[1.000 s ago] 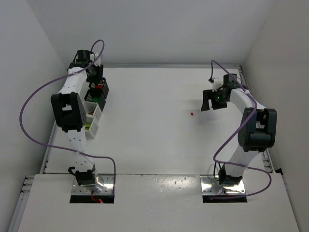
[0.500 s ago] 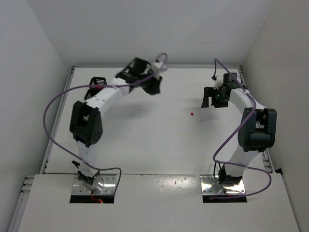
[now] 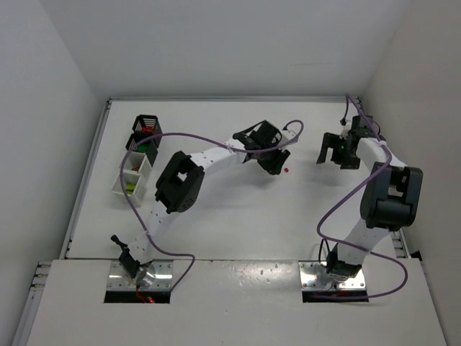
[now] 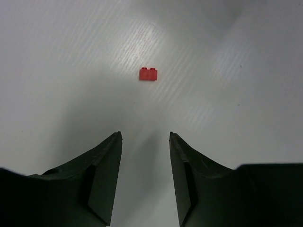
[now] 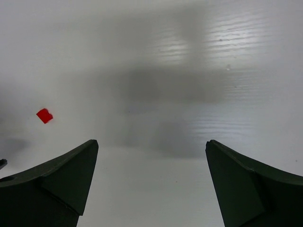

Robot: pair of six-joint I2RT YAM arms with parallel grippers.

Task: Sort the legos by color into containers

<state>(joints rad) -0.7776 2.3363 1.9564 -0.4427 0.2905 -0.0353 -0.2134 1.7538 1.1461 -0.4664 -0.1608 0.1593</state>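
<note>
A tiny red lego [image 3: 287,171] lies alone on the white table, right of centre. It shows in the left wrist view [image 4: 148,74] ahead of the fingertips, and at the left of the right wrist view [image 5: 44,115]. My left gripper [image 3: 276,165] is stretched across the table, open and empty, just left of the lego. My right gripper [image 3: 337,155] is open wide and empty at the far right. Four small containers stand in a row at the far left: two black ones [image 3: 146,124] and two white ones [image 3: 132,176], with small red and yellow-green bricks inside.
The table's raised rim runs along the left side [image 3: 92,167] and the far wall [image 3: 230,99]. Purple cables loop from both arms. The metal base plates [image 3: 328,277] sit at the near edge.
My left arm swung from the containers at the far left across the table to the red lego. My right gripper drew back to the right, away from the lego.
</note>
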